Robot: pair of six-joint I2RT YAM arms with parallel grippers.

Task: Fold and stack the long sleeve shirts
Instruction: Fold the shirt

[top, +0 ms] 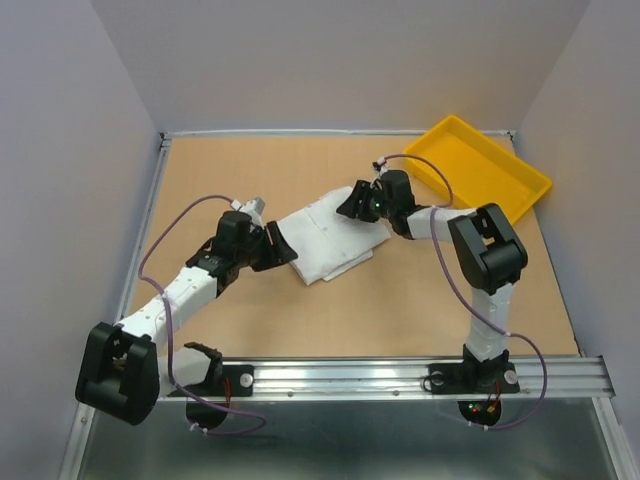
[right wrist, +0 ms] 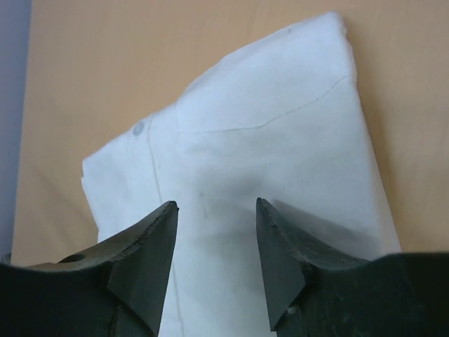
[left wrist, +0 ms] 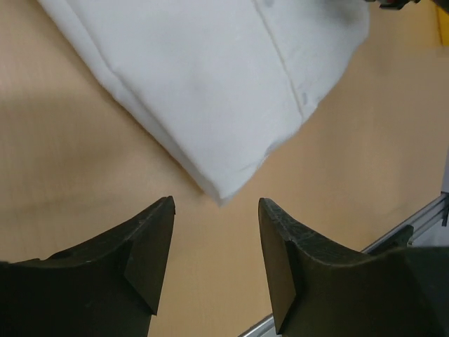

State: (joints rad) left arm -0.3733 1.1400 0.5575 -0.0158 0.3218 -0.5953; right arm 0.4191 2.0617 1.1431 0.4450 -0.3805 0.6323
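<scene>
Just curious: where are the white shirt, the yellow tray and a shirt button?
white shirt (top: 330,240), overhead view, middle of the folded cloth.
yellow tray (top: 480,170), overhead view, its bare floor.
button (right wrist: 138,128), right wrist view, its face.

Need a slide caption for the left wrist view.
Left hand, jaws open and empty, poised just short of a corner of the folded white shirt on the tan table.

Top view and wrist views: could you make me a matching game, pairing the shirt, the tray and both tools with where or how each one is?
1. white shirt
2. yellow tray
3. left tool
4. right tool

A. far right corner of the table
B. open, above the shirt
C. folded, mid-table
D. open, at a shirt corner, over bare table

Pairs: 1-C, 2-A, 3-D, 4-B
</scene>
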